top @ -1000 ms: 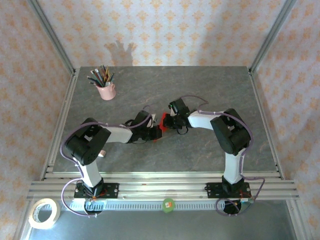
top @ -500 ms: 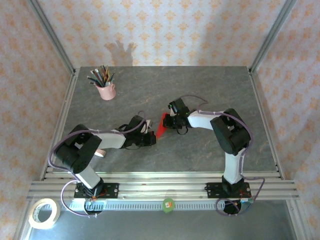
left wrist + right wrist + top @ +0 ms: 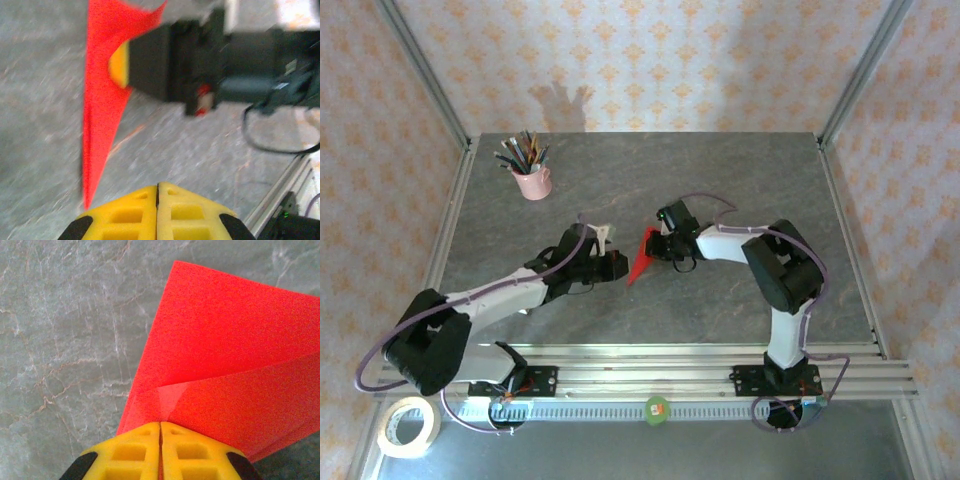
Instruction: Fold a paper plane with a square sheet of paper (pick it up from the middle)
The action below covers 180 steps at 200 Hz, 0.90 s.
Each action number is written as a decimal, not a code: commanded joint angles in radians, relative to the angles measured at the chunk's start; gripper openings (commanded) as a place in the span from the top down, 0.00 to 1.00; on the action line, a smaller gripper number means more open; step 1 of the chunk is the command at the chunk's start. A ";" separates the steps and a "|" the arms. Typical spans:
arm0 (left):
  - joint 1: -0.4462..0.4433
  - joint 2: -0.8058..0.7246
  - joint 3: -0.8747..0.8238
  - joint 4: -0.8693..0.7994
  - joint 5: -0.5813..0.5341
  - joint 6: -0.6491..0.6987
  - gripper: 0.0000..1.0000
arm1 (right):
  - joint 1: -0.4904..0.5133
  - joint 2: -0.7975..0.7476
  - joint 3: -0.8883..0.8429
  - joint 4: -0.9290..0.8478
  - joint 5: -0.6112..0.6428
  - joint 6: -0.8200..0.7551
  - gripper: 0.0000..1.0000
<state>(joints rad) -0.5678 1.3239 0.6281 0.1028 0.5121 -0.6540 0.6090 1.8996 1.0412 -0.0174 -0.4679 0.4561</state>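
The red paper plane (image 3: 639, 258) is a narrow pointed dart near the table's middle, its tip pointing toward the near left. My right gripper (image 3: 655, 245) is shut on its wide rear end; in the right wrist view the creased red sheet (image 3: 225, 360) spreads out from between the closed yellow fingertips (image 3: 135, 452). My left gripper (image 3: 619, 265) is shut with nothing in it, just left of the plane's tip and apart from it. From the left wrist the plane (image 3: 102, 105) runs up the left side to the right gripper's yellow pad (image 3: 118, 64), beyond my closed left gripper (image 3: 158, 186).
A pink cup (image 3: 532, 183) full of pencils stands at the back left of the grey table (image 3: 740, 170). A roll of tape (image 3: 408, 427) and a small green object (image 3: 656, 410) lie by the front rail. Metal frame posts bound the sides.
My left gripper has drawn back to the left off the plane and has risen above the table. The plane now shows in full, still held by the right gripper.
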 commanded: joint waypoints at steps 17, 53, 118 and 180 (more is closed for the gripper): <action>0.006 0.157 0.053 0.064 -0.031 -0.064 0.93 | 0.025 -0.006 -0.049 -0.054 0.000 0.073 0.91; 0.006 0.285 0.090 0.152 0.006 -0.121 0.94 | 0.026 -0.015 -0.042 -0.046 -0.010 0.080 0.91; 0.006 0.413 0.136 0.156 0.027 -0.143 0.94 | 0.026 -0.009 -0.026 -0.033 -0.025 0.077 0.91; 0.006 0.431 0.117 0.057 -0.044 -0.112 0.95 | 0.005 -0.034 0.056 -0.030 -0.041 -0.046 0.90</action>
<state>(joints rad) -0.5678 1.7515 0.7475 0.2283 0.5148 -0.7849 0.6243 1.8893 1.0531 -0.0292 -0.5030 0.4839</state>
